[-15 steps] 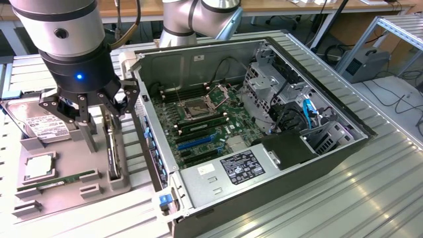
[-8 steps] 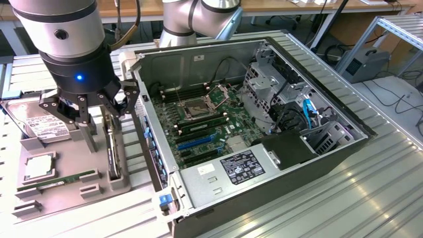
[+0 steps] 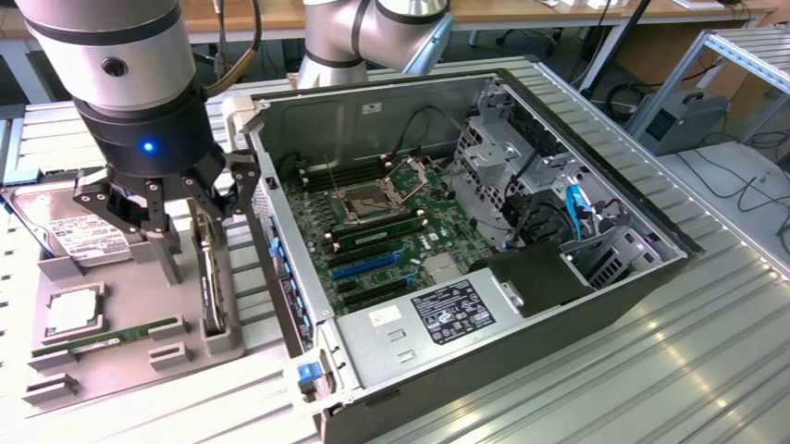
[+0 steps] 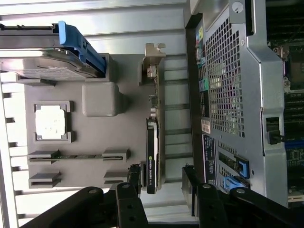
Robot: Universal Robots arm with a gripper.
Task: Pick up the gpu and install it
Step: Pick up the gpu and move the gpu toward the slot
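Observation:
The gpu (image 3: 211,277) stands on its edge in a slot of the grey parts holder (image 3: 124,361), at the exterior view's left, beside the open computer case (image 3: 494,305). In the wrist view the gpu (image 4: 155,137) is a thin card with a black cooler and a silver bracket at its far end. My gripper (image 3: 183,227) hangs just above it, open, with the gpu's upper part between its fingers. In the wrist view my gripper (image 4: 162,183) has one black finger (image 4: 135,176) on either side of the card's near end. I cannot tell whether they touch it.
The holder also carries a hard drive (image 3: 77,233), a CPU (image 3: 72,311) and a RAM stick (image 3: 105,340). Inside the case lies the motherboard with blue expansion slots (image 3: 365,268). The case's rear wall (image 4: 223,95) stands close beside the gpu.

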